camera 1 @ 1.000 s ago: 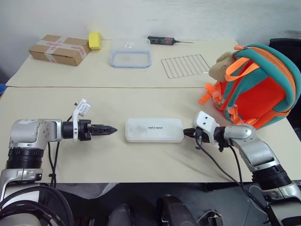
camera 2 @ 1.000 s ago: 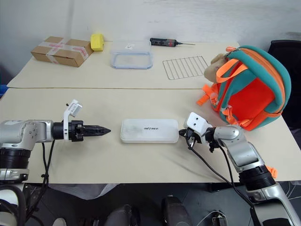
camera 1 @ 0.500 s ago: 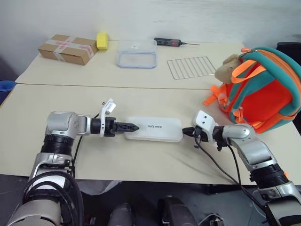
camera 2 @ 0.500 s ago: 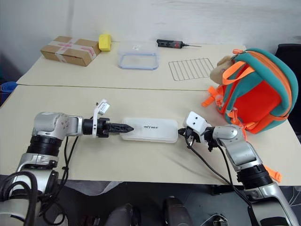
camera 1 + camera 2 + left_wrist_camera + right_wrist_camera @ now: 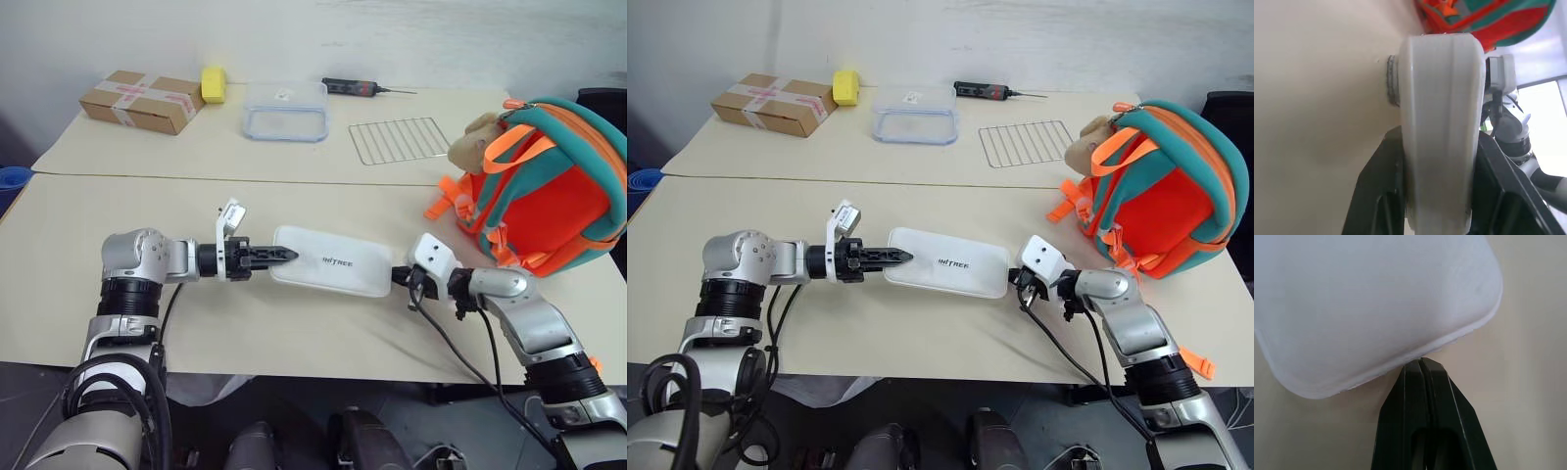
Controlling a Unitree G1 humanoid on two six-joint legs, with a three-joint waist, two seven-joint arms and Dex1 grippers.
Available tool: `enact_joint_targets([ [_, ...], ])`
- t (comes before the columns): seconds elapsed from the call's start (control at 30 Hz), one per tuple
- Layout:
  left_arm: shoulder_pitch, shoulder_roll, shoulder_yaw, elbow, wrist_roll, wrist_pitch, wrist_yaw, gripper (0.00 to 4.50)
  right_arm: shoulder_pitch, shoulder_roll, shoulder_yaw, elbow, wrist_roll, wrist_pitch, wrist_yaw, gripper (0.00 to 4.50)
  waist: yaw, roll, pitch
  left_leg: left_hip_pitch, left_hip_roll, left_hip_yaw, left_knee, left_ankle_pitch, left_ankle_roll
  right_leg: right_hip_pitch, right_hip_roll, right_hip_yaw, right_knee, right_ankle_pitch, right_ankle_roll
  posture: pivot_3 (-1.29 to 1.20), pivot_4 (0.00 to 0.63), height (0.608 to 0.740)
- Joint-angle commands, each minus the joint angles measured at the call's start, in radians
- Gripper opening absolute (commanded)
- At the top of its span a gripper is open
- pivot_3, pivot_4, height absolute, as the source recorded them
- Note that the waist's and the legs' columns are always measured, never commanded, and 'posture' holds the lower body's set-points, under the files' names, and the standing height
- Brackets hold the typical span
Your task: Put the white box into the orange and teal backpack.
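Both arms level, box pinched between them
Left gripper (image 5: 279, 256) clamps white box (image 5: 333, 273); right gripper (image 5: 398, 276), closed, touches it; long axis nine-to-three

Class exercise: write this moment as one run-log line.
left gripper: shut on flat white plastic box | right gripper: shut, at box's other end | orange and teal backpack: on table, box outside

The flat white rectangular plastic box (image 5: 333, 271) with rounded corners and small dark lettering on its top lay lengthwise near the middle of the tabletop's front half, its left end tilted slightly up. The small orange and teal fabric backpack (image 5: 549, 191) stood upright near the tabletop's right edge, well apart from the box, a tan plush toy (image 5: 475, 137) at its top.
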Motion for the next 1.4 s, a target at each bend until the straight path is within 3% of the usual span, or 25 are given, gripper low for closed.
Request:
enact_joint_targets([
  [0.03,0.027,-0.011,0.028,-0.1,-0.098,0.05,-0.032,1.25,0.025,0.009,-0.054,-0.083,0.041,0.036,-0.019,0.0,-0.001,0.0,0.0,0.0,0.0,0.0,0.0,0.0,0.0,0.0,0.0,0.0,0.0,0.0,0.0,0.0,0.15,0.74],
  [0.07,0.033,-0.011,0.046,-0.118,-0.109,0.055,-0.025,1.25,0.043,0.001,-0.078,-0.101,0.054,0.053,-0.024,0.0,-0.001,0.0,0.0,-0.001,0.0,0.0,-0.001,0.0,0.0,-0.001,0.0,0.0,0.0,0.0,0.0,0.0,0.15,0.74],
  [0.17,0.033,-0.018,0.137,-0.146,-0.142,0.077,0.022,1.25,0.126,-0.03,-0.217,-0.186,0.151,0.147,-0.028,0.59,0.0,0.0,0.0,-0.003,0.0,-0.001,0.0,0.0,0.0,-0.002,0.0,0.0,0.0,0.0,0.0,0.0,0.15,0.74],
  [0.4,-0.008,-0.016,0.419,-0.243,-0.215,0.085,0.169,1.25,0.293,-0.074,-0.681,-0.389,0.399,0.404,-0.116,2.94,-0.001,0.0,0.0,-0.009,0.0,-0.004,0.002,0.0,0.0,-0.006,0.0,-0.003,0.0,0.0,0.0,0.0,0.15,0.74],
  [0.57,-0.024,-0.015,0.501,-0.349,-0.267,0.09,0.249,1.25,0.22,-0.049,-0.788,-0.403,0.481,0.506,-0.252,4.49,-0.003,0.0,0.0,-0.009,0.0,-0.005,0.002,0.0,-0.001,-0.006,0.0,-0.004,0.0,0.0,0.0,0.0,0.15,0.74],
  [0.67,-0.018,0.031,0.434,-0.437,-0.282,0.044,0.22,1.25,0.057,0.039,-0.752,-0.316,0.495,0.553,-0.406,4.5,-0.013,0.0,0.001,-0.01,0.0,-0.005,0.003,0.0,-0.001,-0.006,0.0,-0.004,0.001,0.0,0.0,0.0,0.15,0.74],
  [0.8,-0.056,0.055,0.411,-0.409,-0.276,-0.048,0.212,1.25,-0.113,0.149,-0.73,-0.195,0.515,0.567,-0.522,4.5,-0.02,0.001,0.001,-0.009,0.0,-0.006,0.001,0.001,-0.002,-0.006,0.001,-0.005,0.0,0.0,0.0,0.0,0.15,0.74],
  [1.0,-0.088,0.091,0.383,-0.379,-0.25,-0.17,0.229,1.25,-0.247,0.191,-0.637,0.03,0.425,0.391,-0.538,4.5,-0.027,0.001,0.001,-0.014,0.0,-0.004,0.001,0.001,-0.002,-0.012,0.001,-0.004,0.001,0.0,0.0,0.0,0.15,0.74],
  [1.3,-0.066,0.118,0.399,-0.37,-0.267,-0.226,0.292,1.25,-0.264,0.161,-0.548,0.168,0.346,0.245,-0.498,1.45,-0.03,0.001,0.001,-0.014,0.0,-0.003,0.001,0.001,-0.002,-0.013,0.001,-0.003,0.002,0.0,0.0,0.0,0.15,0.74],
  [1.33,-0.063,0.121,0.4,-0.372,-0.271,-0.227,0.295,1.25,-0.269,0.166,-0.547,0.179,0.345,0.24,-0.504,1.19,-0.029,0.001,0.001,-0.014,0.0,-0.003,0.0,0.001,-0.002,-0.014,0.001,-0.003,0.002,0.0,0.0,0.0,0.15,0.74],
  [1.4,-0.059,0.123,0.4,-0.376,-0.277,-0.23,0.301,1.25,-0.277,0.18,-0.552,0.193,0.349,0.232,-0.515,1.19,-0.029,0.001,0.001,-0.015,0.0,-0.003,0.0,0.001,-0.002,-0.014,0.001,-0.003,0.002,0.0,0.0,0.0,0.15,0.74],
])
